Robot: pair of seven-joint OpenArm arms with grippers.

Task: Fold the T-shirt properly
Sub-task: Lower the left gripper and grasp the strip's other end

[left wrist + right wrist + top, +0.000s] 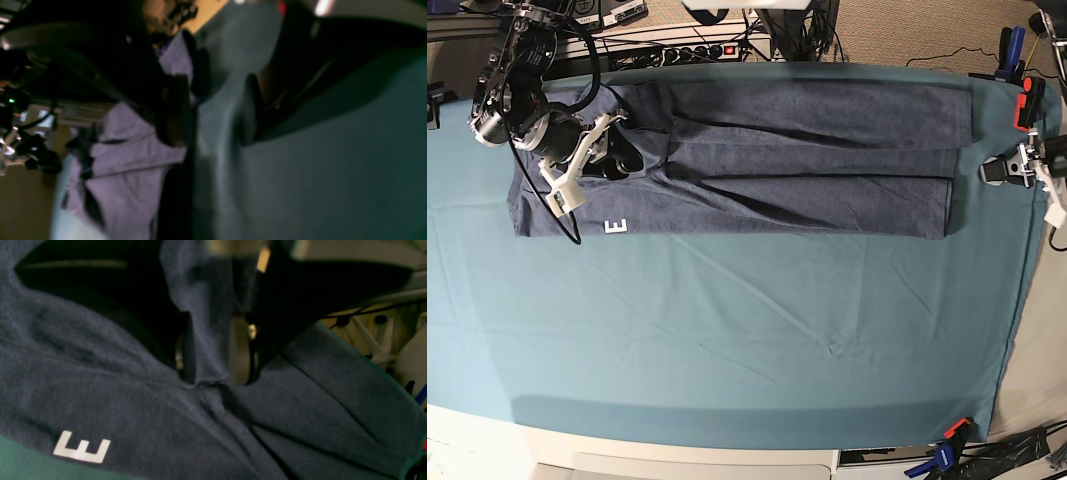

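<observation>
T-shirt [757,165]: one, folded into a long band across the tabletop's [727,340] 12 o'clock side
Letter E [617,226]: one showing
Right tool [213,353]: jaws apart above the T-shirt, empty
Left tool [217,110]: jaws apart, empty

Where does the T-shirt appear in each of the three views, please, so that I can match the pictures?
Left wrist: the T-shirt lies left of centre, past the open left gripper.
Right wrist: it fills most of the frame, below the part-open right gripper.
Base: a long folded band across the upper table.
Shared landmark: the teal table cloth; the white letter E shows in right wrist and base.
</observation>
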